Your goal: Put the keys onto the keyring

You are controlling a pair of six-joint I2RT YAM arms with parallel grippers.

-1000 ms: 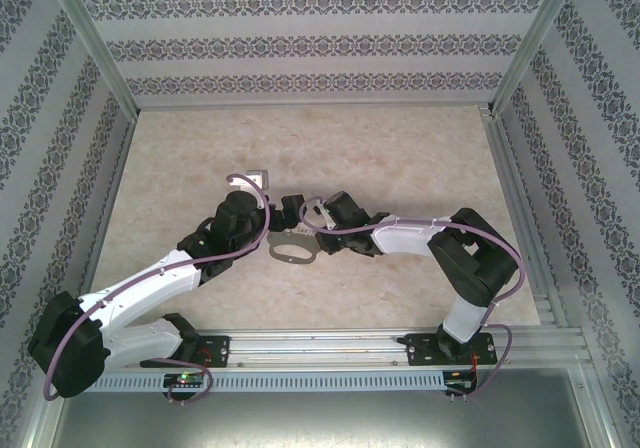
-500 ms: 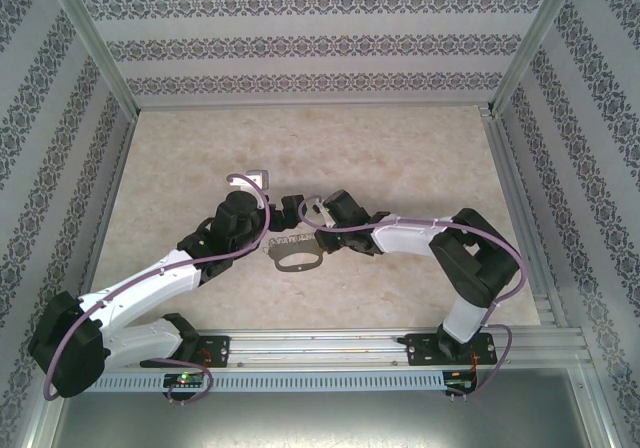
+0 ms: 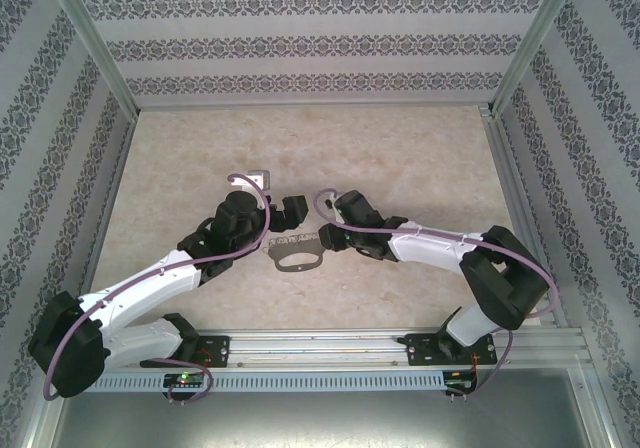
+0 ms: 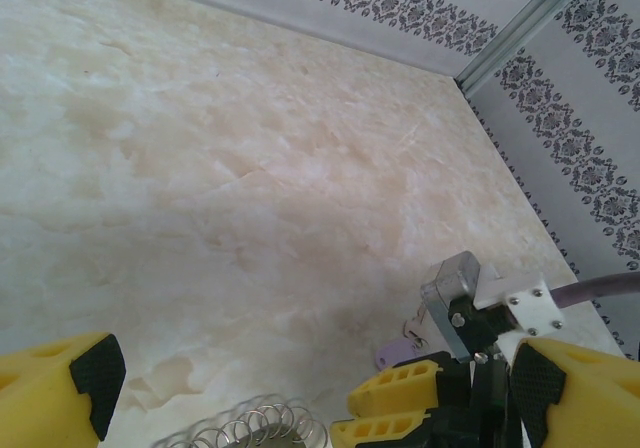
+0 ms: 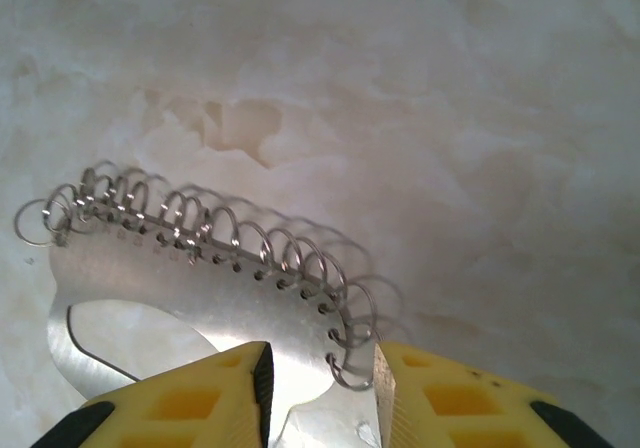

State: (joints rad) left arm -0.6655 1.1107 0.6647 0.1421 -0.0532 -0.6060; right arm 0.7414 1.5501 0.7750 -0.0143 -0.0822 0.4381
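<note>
Keyring (image 5: 200,298) matt brushed metal; table (image 5: 480,118) smooth, marbled stone look.

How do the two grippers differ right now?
The left gripper has its fingers wide apart; the right gripper has them close together. The right gripper hovers over the end of the keyring; the left gripper grips nothing. Both have yellow fingers with black pads.

White-and-black arms (image 3: 150,283), purple cables (image 4: 605,287), yellow fingers (image 5: 180,408).

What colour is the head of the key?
Pale lilac; the key shows best in the left wrist view.
</note>
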